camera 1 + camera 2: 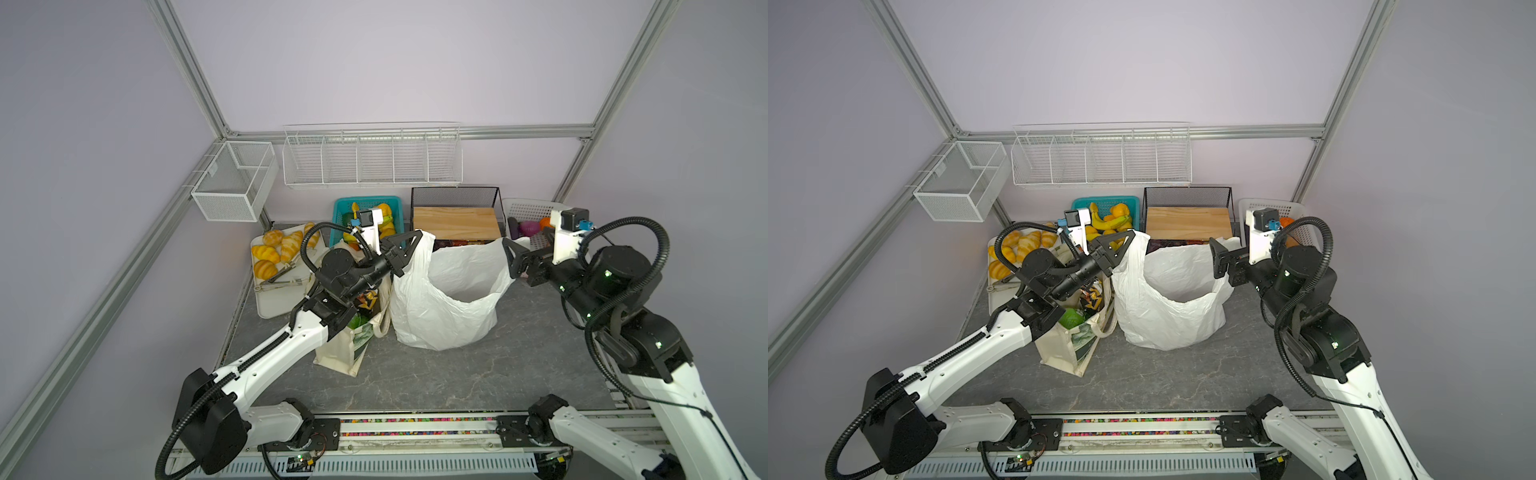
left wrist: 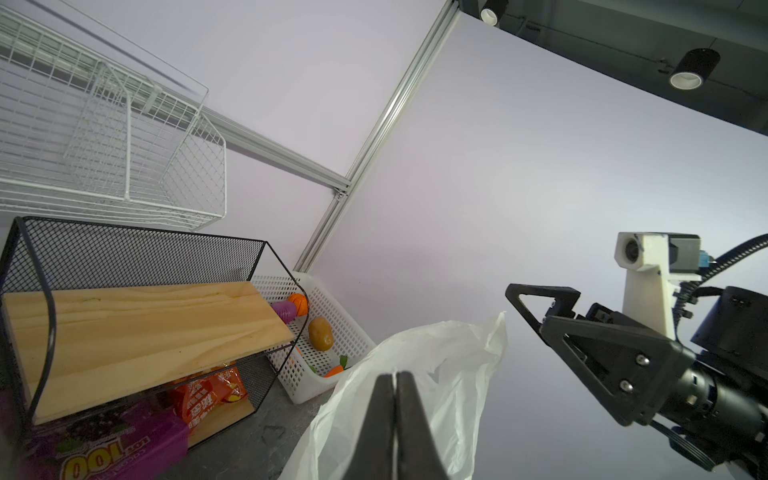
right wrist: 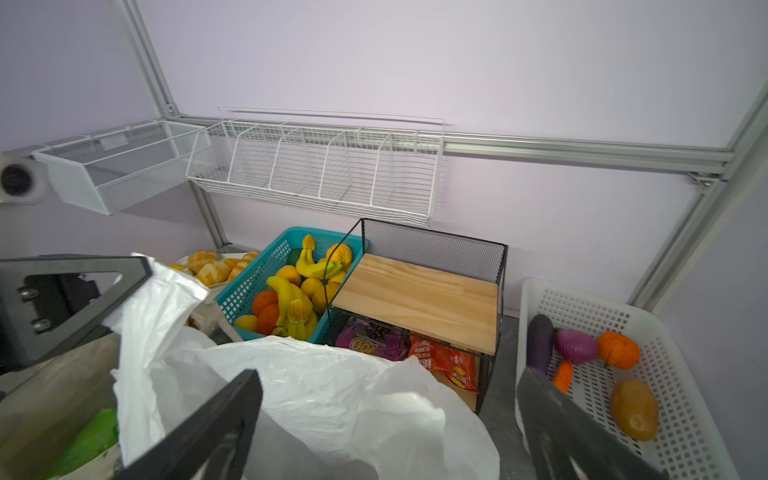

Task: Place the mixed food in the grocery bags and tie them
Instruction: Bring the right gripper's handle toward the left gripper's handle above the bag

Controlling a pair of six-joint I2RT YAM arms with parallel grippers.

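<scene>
Left gripper (image 1: 417, 237) pinches the left handle of the plastic carrier bag (image 1: 440, 320) and holds that corner high. Right gripper (image 3: 384, 386) is spread wide, the opposite rim loose between its jaws. The bag sits mid-table, mouth up, stretched side to side. Canvas tote (image 1: 338, 353) presses against its left flank, with the green snack bag (image 1: 359, 322) and zigzag snack bag (image 1: 368, 300) inside. Black mesh shelf (image 1: 455, 195) stands close behind. The orange-red vegetable (image 3: 618, 349) lies in the white basket (image 3: 685, 440). Bare tabletop (image 1: 436, 374) in front.
</scene>
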